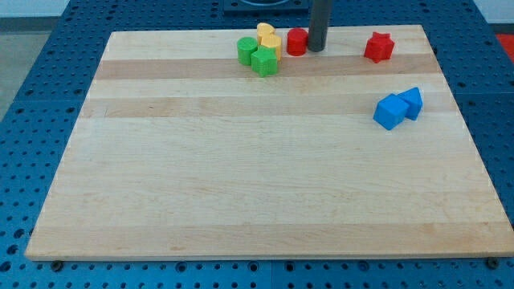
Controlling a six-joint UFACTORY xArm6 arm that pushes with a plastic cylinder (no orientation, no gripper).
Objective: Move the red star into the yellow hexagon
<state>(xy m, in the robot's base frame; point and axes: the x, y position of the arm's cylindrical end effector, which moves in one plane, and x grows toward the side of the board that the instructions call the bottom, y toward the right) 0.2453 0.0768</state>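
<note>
The red star (378, 46) lies near the view's top right, alone on the wooden board (241, 177). Two yellow blocks (268, 37) sit touching each other at the top centre; at this size I cannot tell which one is the hexagon. My tip (316, 50) is down on the board just right of a red round block (296, 42), touching or nearly touching it. The tip stands between the yellow blocks on its left and the red star well off to its right.
A green round block (246, 50) and a green angular block (264, 62) sit against the yellow blocks at their lower left. Two blue blocks (397, 107) lie together at the right, below the red star. The board's top edge runs just behind the cluster.
</note>
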